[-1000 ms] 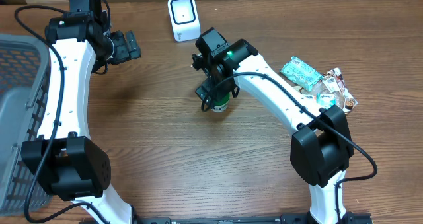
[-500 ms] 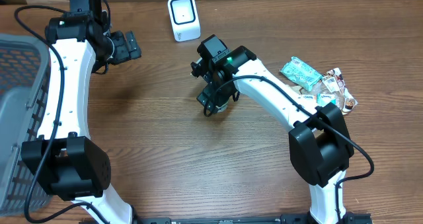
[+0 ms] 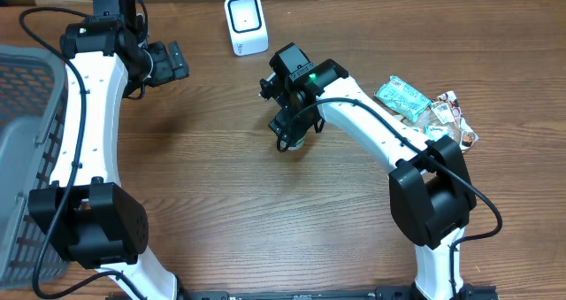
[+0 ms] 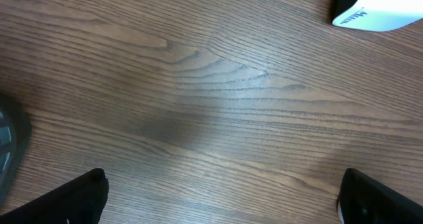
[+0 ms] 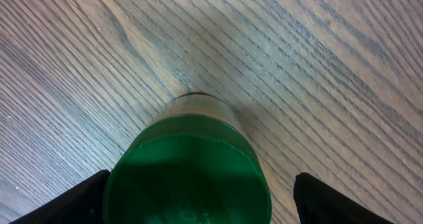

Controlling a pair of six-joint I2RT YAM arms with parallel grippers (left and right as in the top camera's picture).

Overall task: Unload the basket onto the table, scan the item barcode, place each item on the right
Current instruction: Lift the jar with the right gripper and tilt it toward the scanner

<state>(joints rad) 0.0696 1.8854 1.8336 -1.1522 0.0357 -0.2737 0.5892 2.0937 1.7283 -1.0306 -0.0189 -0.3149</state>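
Right gripper [image 5: 200,184] is drawing in around the green-lidded jar [image 5: 188,158], jaws straddling, not yet clamped; I judge pickup beginning, the scanner [image 3: 245,23] pass still ahead.

jar [image 5: 188,171] on table [image 5: 317,65], between right fingers [image 5: 330,201] | scanner [image 4: 380,9] on table ahead of left fingers [image 4: 66,201], toward the right one | packets [image 3: 424,114] piled well right of right fingers; basket [image 3: 26,88] well left of left fingers
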